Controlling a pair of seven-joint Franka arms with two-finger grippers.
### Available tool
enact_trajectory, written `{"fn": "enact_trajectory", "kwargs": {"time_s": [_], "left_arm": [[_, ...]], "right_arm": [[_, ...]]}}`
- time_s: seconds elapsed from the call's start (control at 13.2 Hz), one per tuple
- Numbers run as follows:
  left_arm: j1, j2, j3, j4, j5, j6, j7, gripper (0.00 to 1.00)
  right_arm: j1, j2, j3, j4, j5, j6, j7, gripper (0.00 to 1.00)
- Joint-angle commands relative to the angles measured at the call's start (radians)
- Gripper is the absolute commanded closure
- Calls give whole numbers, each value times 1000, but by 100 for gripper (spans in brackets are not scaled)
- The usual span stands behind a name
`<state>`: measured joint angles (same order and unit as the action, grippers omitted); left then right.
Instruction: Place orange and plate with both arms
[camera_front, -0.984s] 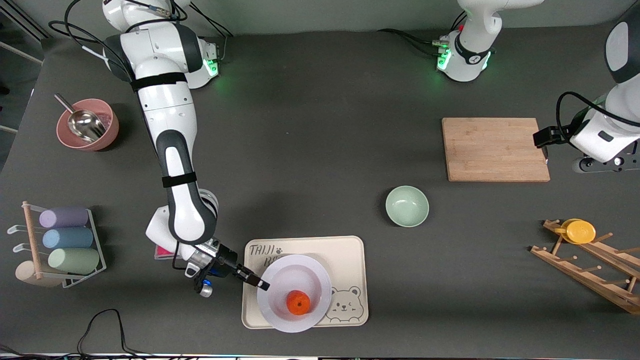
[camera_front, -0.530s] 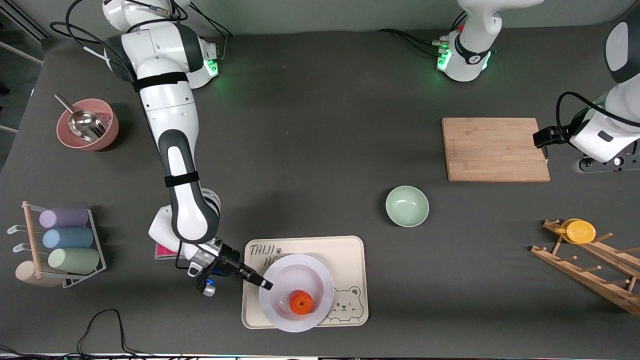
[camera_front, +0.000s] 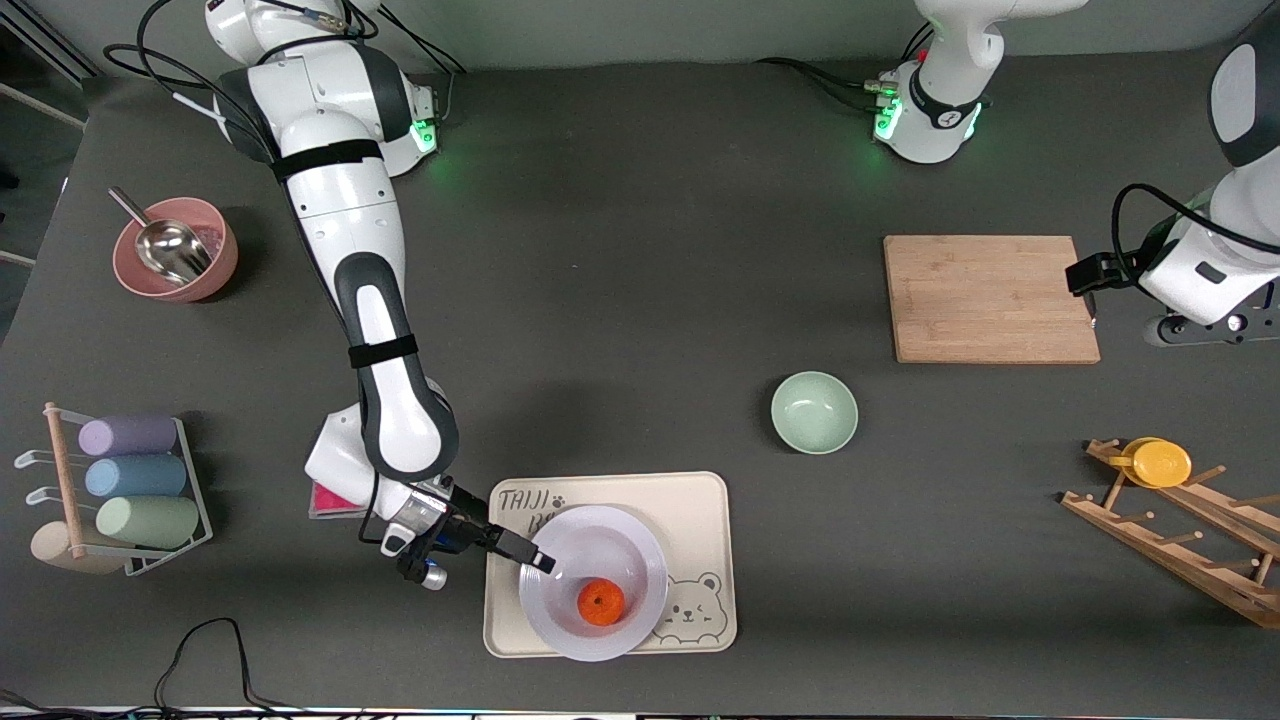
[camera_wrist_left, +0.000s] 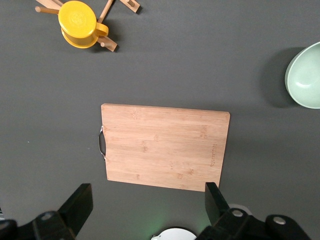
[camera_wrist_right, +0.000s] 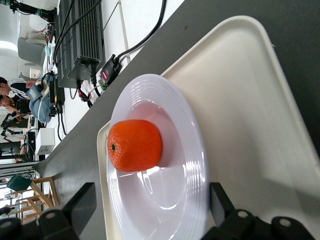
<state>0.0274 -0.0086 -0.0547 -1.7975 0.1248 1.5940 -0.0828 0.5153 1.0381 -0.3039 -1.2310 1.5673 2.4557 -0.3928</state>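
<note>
The orange (camera_front: 600, 602) lies in the well of the pale plate (camera_front: 600, 545), which sits on the cream bear tray (camera_front: 690, 510). My right gripper (camera_front: 535, 560) is at the plate's rim on the side toward the right arm's end. In the right wrist view, the right gripper (camera_wrist_right: 149, 200) is open, one finger on either side of the plate (camera_wrist_right: 170, 210) rim, with the orange (camera_wrist_right: 135, 145) just ahead. My left gripper (camera_front: 1200, 330) waits open and empty, high beside the cutting board (camera_wrist_left: 165, 147), and it also shows in the left wrist view (camera_wrist_left: 148, 205).
A mint bowl (camera_front: 814, 412) stands between the tray and the cutting board (camera_front: 990, 298). A wooden rack with a yellow cup (camera_front: 1160, 462) is at the left arm's end. A pink bowl with a scoop (camera_front: 175, 248) and a cup rack (camera_front: 120, 490) are at the right arm's end.
The right arm has shifted slightly toward the tray. The plate with the orange has moved a little toward the left arm's end. The left arm has not moved.
</note>
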Motion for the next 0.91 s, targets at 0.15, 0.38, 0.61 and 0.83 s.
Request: {"fn": "enact_trajectory", "kwargs": {"time_s": [0.15, 0.38, 0.61, 0.83], "left_arm": [[-11, 1, 6, 4, -4, -8, 1, 0], [-11, 1, 6, 3, -4, -8, 1, 0], [-14, 1, 6, 1, -4, -11, 0, 0], [-14, 1, 6, 1, -4, -12, 1, 0]], "right_arm": [[-7, -30, -3, 7, -232, -6, 103, 0], [-9, -73, -29, -19, -414, -99, 225, 0], [-9, -162, -127, -33, -634, -364, 327, 0], [5, -301, -228, -68, -827, -610, 324, 0]]}}
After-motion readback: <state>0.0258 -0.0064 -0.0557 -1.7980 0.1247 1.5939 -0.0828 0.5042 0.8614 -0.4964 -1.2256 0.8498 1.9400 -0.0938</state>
